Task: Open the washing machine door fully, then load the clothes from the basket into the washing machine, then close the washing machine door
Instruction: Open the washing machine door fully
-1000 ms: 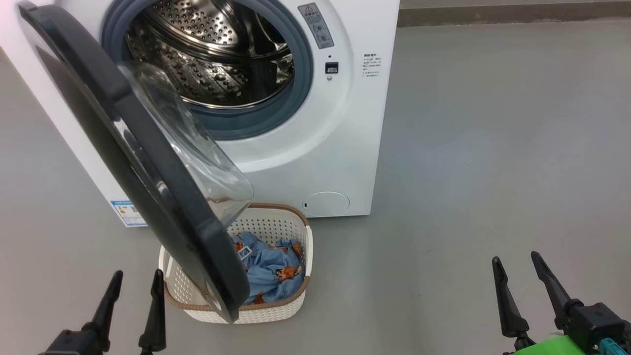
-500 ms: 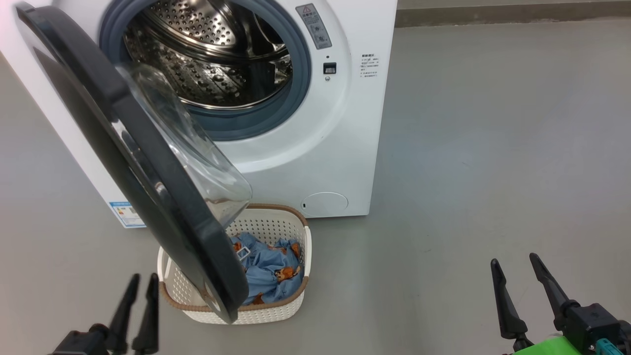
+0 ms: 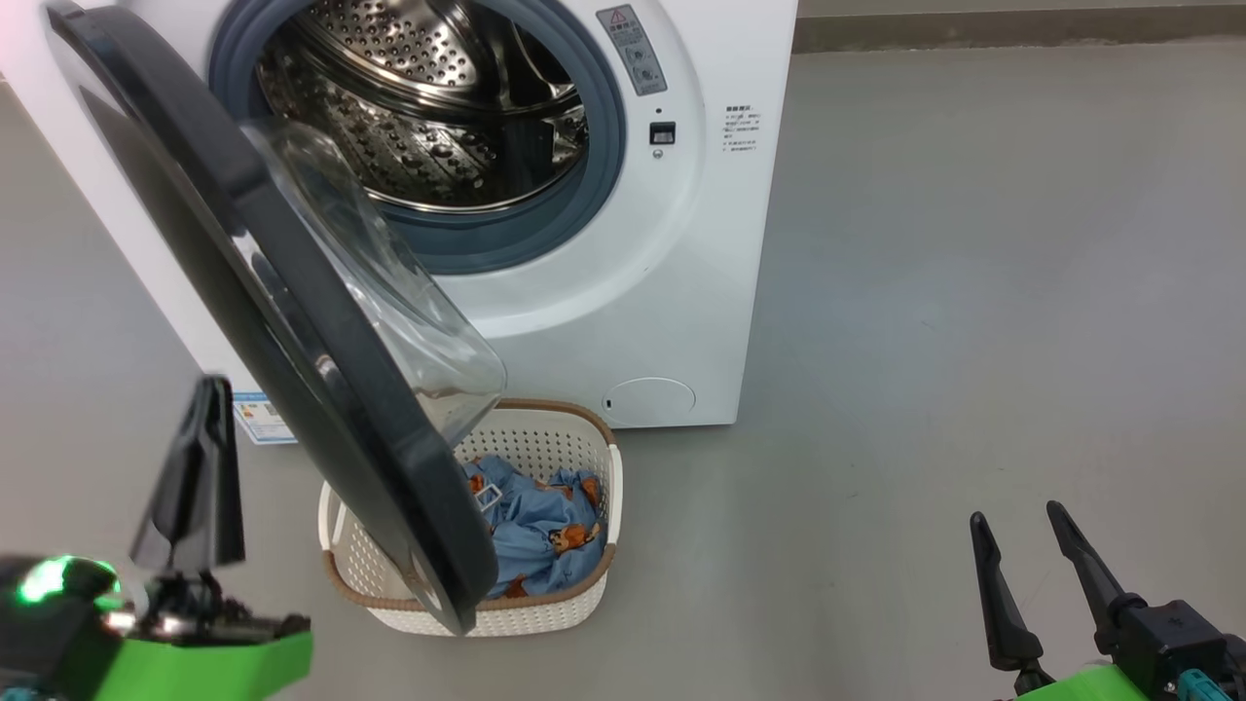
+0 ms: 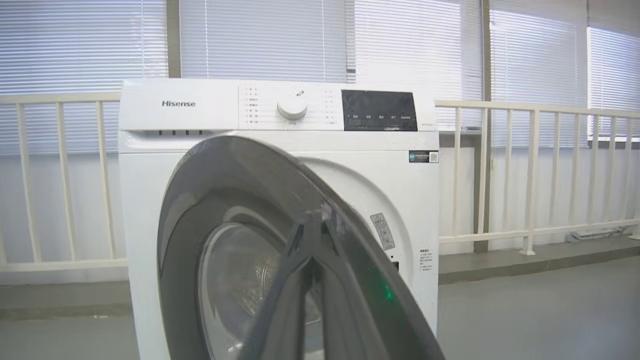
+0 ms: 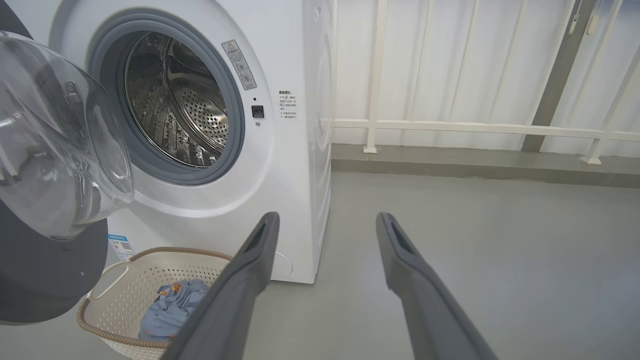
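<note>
Washing machine door [image 3: 282, 321] part-open over basket [image 3: 545, 613], just right of left gripper [image 3: 209, 391] (nearer arm, fingers pinched together). Right gripper [image 3: 1015, 514] spread wide, empty, well apart.

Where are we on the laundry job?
Done: door is partly open, not fully; it hangs over the basket. In hand: left gripper, shut, stands by the door's outer face, seemingly to push it closed; right gripper is open and low. Left: clothes lie in the basket, drum is empty, door to close.
</note>
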Tool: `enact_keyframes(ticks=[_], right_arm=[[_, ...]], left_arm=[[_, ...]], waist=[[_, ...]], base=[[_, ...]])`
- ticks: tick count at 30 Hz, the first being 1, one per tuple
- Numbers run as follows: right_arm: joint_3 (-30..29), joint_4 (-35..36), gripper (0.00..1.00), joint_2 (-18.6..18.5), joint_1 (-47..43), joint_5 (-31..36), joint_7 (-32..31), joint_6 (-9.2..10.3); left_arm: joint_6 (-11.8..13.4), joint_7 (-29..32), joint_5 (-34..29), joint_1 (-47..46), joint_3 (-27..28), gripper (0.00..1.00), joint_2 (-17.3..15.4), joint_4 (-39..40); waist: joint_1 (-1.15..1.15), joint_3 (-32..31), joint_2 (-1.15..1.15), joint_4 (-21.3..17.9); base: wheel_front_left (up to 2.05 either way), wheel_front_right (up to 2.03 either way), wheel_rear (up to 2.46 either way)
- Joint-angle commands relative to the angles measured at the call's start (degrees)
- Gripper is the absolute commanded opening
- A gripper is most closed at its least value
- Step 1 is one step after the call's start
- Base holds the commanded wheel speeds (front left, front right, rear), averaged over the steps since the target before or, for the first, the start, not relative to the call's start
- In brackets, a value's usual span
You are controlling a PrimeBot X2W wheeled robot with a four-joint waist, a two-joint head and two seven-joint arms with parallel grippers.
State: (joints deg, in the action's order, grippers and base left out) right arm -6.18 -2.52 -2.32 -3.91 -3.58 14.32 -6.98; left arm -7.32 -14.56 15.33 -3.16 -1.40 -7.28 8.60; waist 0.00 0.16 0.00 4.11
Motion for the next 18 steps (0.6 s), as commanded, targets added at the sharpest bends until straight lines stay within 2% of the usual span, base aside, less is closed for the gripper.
enact_keyframes(ticks=[1,4,9,18], right_arm=[[1.4,1.3,1.0,-0.6,0.2,0.1,0.7,-0.51],[1.5,1.6,1.0,-0.6,0.4,0.1,0.7,-0.51],[1.6,1.9,1.0,-0.6,0.5,0.0,0.7,-0.51],[1.7,2.3,1.0,-0.6,0.8,-0.2,0.7,-0.51]], left_arm=[[-0.2,-0.4,0.1,-3.2,1.6,0.0,-1.4,3.3],[-0.2,-0.4,-0.1,-5.7,-0.8,0.0,-2.4,9.7],[-0.2,-0.4,0.5,-6.8,-7.0,0.0,-2.7,13.9],[-0.2,-0.4,2.5,-5.8,-21.9,0.0,-3.5,10.9]], waist=[[0.0,0.1,0.0,0.0],[0.0,0.1,0.0,-0.1],[0.0,0.3,0.0,-0.5],[0.0,1.2,0.0,-1.1]], base=[[0.0,0.0,0.0],[0.0,0.0,0.0],[0.0,0.0,0.0],[0.0,0.0,0.0]])
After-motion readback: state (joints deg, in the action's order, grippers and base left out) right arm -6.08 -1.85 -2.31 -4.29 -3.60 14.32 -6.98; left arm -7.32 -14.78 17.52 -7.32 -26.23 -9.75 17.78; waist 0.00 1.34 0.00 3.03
